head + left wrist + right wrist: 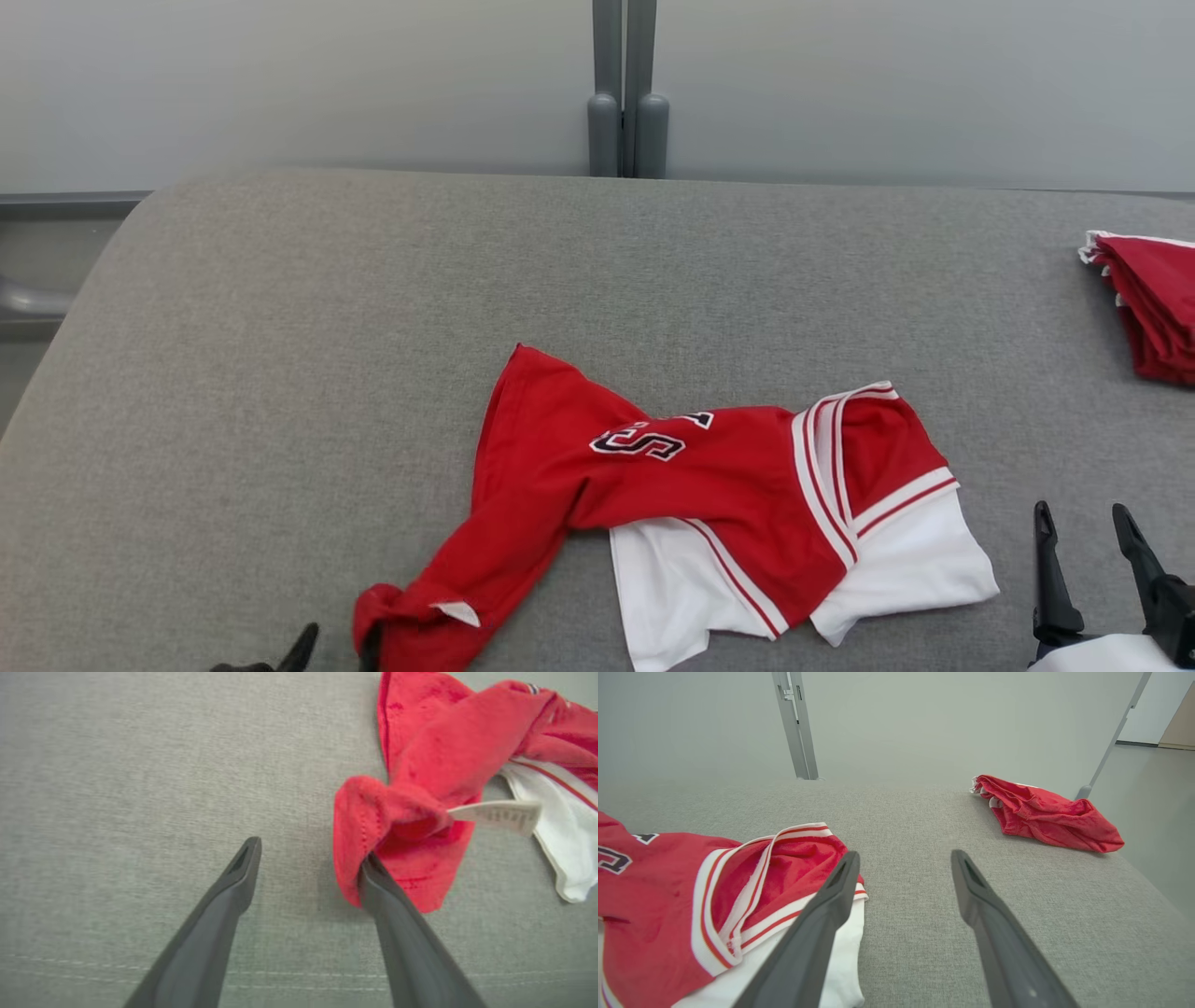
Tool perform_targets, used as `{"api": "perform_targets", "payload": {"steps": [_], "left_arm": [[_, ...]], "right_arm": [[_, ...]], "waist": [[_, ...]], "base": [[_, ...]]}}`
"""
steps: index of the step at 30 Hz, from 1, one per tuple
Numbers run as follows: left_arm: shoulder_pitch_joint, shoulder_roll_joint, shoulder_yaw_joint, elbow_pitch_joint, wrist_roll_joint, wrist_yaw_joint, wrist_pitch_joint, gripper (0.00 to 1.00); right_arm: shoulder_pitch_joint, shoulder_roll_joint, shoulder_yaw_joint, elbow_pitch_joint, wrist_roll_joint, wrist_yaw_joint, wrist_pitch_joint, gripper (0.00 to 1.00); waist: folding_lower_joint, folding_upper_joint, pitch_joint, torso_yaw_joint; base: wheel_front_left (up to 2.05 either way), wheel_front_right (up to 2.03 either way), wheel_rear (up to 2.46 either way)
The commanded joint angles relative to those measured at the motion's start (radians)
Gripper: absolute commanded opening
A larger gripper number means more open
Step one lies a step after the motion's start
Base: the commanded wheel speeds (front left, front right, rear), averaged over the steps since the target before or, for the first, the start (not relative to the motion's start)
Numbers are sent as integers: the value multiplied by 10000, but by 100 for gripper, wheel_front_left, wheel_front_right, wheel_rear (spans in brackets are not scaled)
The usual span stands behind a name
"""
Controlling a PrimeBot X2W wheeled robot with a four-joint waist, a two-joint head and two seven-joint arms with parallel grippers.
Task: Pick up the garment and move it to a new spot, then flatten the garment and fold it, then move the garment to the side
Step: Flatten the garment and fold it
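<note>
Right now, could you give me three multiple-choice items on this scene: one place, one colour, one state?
1. Where on the table lies the red pile? A near left; B far right; C centre.
2. Which colours has the jersey? A blue, yellow; B all black; C red, white.
3. How do the fingers of the left gripper stand? A apart; B shut on the jersey; C shut on nothing.
Key: B, the pile sits at the far right edge; C, red cloth with white panels; A, a wide gap separates the fingers.

Tapered dark grey fingers [817, 933], white wrist [1111, 657]
</note>
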Motion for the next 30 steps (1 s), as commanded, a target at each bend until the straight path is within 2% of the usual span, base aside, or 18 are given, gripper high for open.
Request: {"api": "perform_targets", "payload": {"steps": [1, 6, 10, 14, 19, 23, 26, 30], "left_arm": [[324, -81, 440, -405, 259, 155, -26, 100], [1195, -640, 2492, -2282, 915, 716, -26, 100], [1475, -1306, 3717, -3688, 1525, 877, -26, 100], [1344, -1648, 4000, -4215, 2061, 480, -14, 100], [1271, -1637, 3509, -3310, 2363, 146, 255, 100], [1417, -1555, 3308, -2662, 2174, 113, 1038, 100], [1525, -1515, 3466, -2376, 1958, 240, 1507, 100], [1382, -1730, 3949, -2265, 1093, 357, 1991, 100]], "right_arm": [[150, -25, -26, -16, 66, -13, -28, 100], [165, -22, -46, 12, 201, -13, -28, 100], [185, -25, 31, 37, 257, -13, -28, 100], [153, -20, 102, 54, 265, -13, -28, 100], [53, -25, 86, 26, 216, -13, -28, 100], [130, -22, 47, 4, 239, -13, -30, 100], [232, -22, 68, 22, 284, -13, -28, 100], [276, -23, 104, 27, 281, -13, -28, 100]], "waist": [[0, 0, -69, -260], [0, 0, -215, -623], [0, 0, -301, -896], [0, 0, -349, -1123], [0, 0, -389, -1463], [0, 0, -378, -1583], [0, 0, -341, -1606], [0, 0, -255, -1558]], "base": [[0, 0, 0], [0, 0, 0], [0, 0, 0], [0, 0, 0], [0, 0, 0], [0, 0, 0], [0, 0, 0], [0, 0, 0]]}}
